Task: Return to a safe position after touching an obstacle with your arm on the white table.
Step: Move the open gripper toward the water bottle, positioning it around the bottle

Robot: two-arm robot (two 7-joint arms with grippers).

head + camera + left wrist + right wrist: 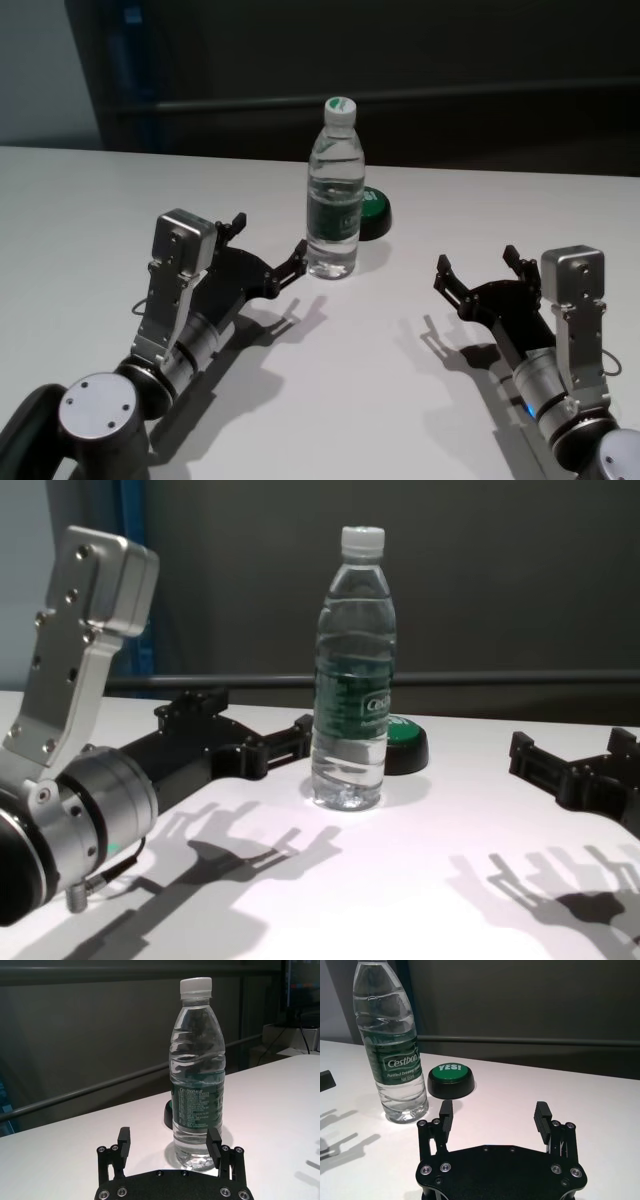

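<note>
On the white table [90,200], a clear water bottle [333,195] stands upright near the middle, its white cap on and a green button [374,212] sitting just behind it. Low over the surface, the left gripper [268,248] reaches toward the bottle with its fingers spread and nothing between them; one fingertip [298,250] lies right at the bottle's base, and whether it touches cannot be told from any view. From the left wrist camera the bottle fills the space just ahead of that fingertip, in line with the gap between the open jaws, which suggests a brush against the obstacle rather than a grasp. The right gripper [478,272] hangs well apart from the bottle on the other side, likewise spread wide and empty, apparently idle. With the bottle standing undisturbed, the contact step looks done or nearly so; what remains, by this reading, is a careful backing away of the left arm so the bottle is not tipped.
</note>
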